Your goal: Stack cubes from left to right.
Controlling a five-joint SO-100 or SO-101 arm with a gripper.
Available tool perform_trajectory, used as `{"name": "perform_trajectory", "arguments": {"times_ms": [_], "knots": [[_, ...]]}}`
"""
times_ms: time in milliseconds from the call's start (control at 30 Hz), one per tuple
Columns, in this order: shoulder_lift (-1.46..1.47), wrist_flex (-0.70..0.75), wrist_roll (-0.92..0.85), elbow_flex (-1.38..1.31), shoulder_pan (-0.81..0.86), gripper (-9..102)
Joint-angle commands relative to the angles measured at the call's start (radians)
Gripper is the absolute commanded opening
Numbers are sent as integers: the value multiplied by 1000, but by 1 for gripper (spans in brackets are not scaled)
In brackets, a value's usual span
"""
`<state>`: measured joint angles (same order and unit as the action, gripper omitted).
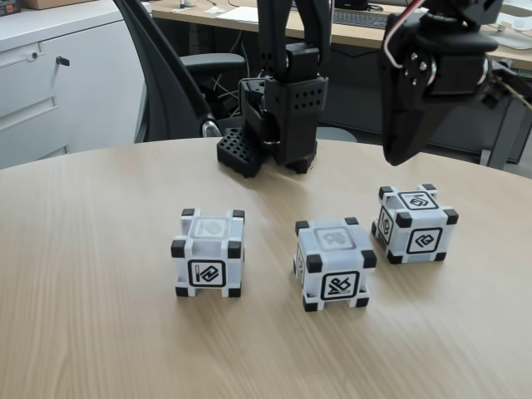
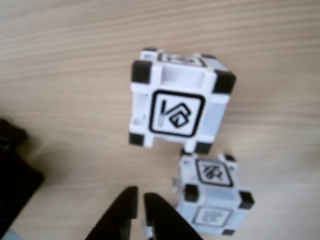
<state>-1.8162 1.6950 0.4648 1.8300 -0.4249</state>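
Three white-grey cubes with black corner blocks stand apart in a row on the wooden table in the fixed view: the left cube (image 1: 209, 252), the middle cube (image 1: 334, 263) and the right cube (image 1: 416, 223). My black gripper (image 1: 400, 158) hangs in the air above and just behind the right cube, touching nothing. In the wrist view the gripper (image 2: 140, 194) enters from the bottom edge, its fingers almost together with nothing between them. One cube (image 2: 177, 100) lies ahead of the fingertips and another cube (image 2: 212, 195) sits just to their right.
The arm's black base (image 1: 283, 108) stands at the back of the table (image 1: 83, 249), with a perforated black block (image 1: 239, 151) beside it. An office chair (image 1: 166, 75), a white cabinet (image 1: 41, 83) and a desk lie beyond the table's rounded far edge.
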Motion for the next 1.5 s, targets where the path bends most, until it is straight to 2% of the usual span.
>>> {"name": "perform_trajectory", "arguments": {"times_ms": [0, 267, 367, 433, 533, 667, 767, 867, 1467], "knots": [[-14, -8, 66, -31, -3, 0], [-5, -9, 98, -44, -3, 2], [-3, -9, 100, -37, -3, 13], [-3, -9, 98, -32, 2, 13], [-3, -9, 94, -32, 5, 21], [-3, -9, 100, -31, 0, 22], [-2, -9, 58, -31, -2, 28], [-2, -8, 25, -31, -2, 43], [89, 9, 2, -31, -2, 42]]}}
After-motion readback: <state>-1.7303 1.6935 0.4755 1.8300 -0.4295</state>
